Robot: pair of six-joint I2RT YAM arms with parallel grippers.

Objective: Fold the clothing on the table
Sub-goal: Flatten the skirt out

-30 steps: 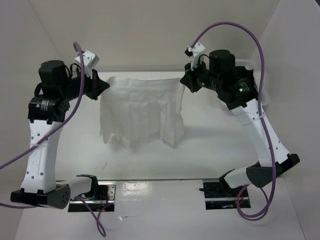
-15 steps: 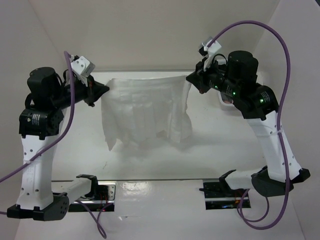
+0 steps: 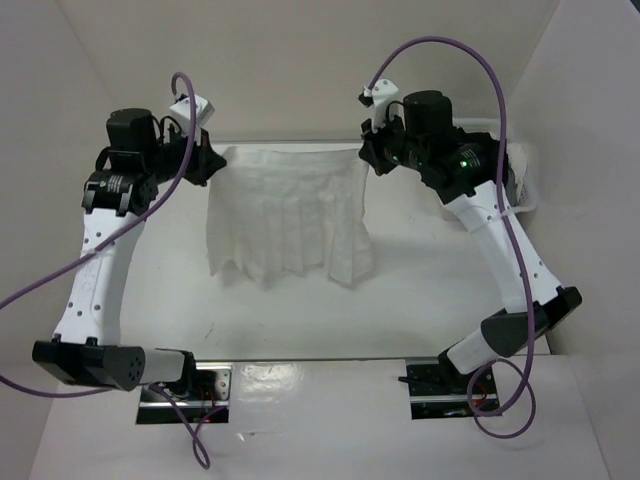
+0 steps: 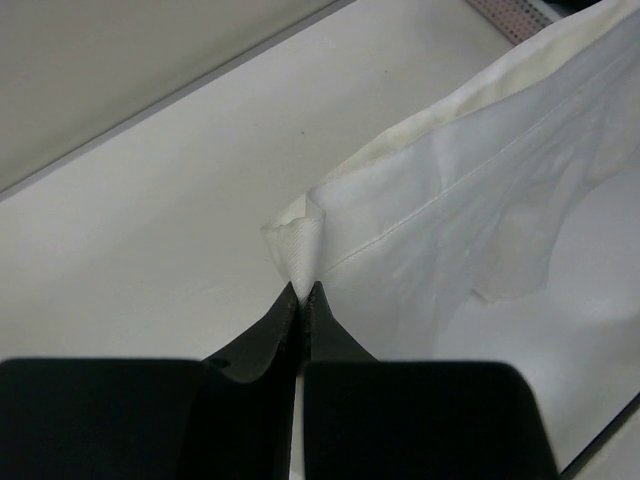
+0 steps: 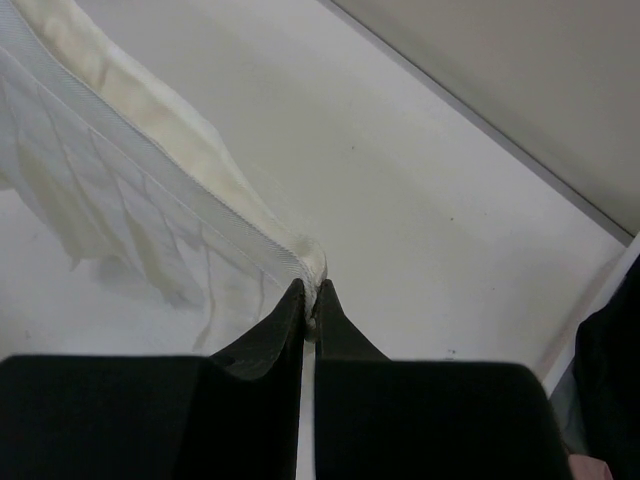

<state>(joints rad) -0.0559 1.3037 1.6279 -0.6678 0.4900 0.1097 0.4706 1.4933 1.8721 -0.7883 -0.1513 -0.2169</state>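
White pleated clothing (image 3: 290,215) hangs spread above the far half of the table (image 3: 430,285). The left gripper (image 4: 302,292) is clenched on 1 upper corner and the right gripper (image 5: 311,290) on the other, so the 2 hold the waistband stretched between them, hem downward.

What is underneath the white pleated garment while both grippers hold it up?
Bare white table shows beneath the clothing, pinched at its top corners by the left gripper and right gripper. The patch straight behind the hanging cloth is covered.
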